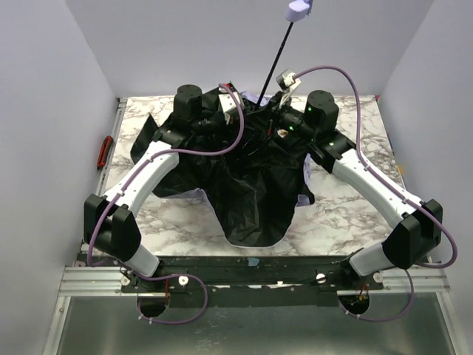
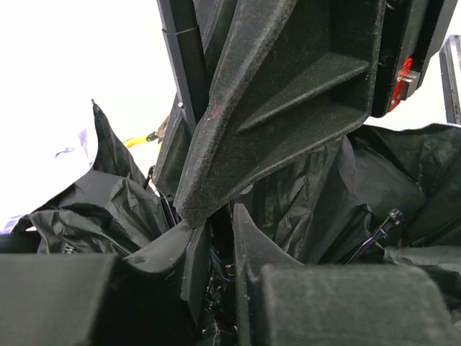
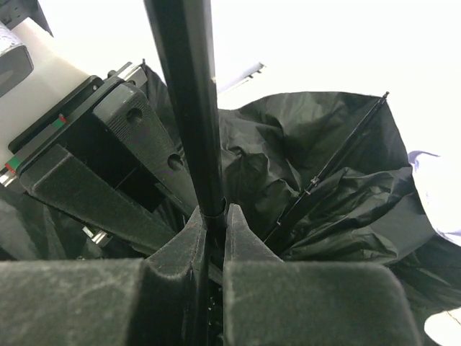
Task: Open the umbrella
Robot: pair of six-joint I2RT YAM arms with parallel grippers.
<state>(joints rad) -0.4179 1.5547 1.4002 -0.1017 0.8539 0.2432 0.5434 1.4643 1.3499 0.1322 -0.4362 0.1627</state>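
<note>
The umbrella lies with its black-lined canopy spread loosely over the marble table. Its thin black shaft slants up and back to the small lavender handle. My right gripper is shut on the shaft just above the canopy's centre, pads pressed on both sides. My left gripper is beside it at the hub. Its jaws stand close, with a narrow gap over a dark part I cannot make out. The right gripper's finger looms just above them.
A red-handled tool lies at the table's left edge. A yellow handle peeks out beyond the crumpled canopy. White walls close in the table at left, back and right. Ribs stick out of the fabric.
</note>
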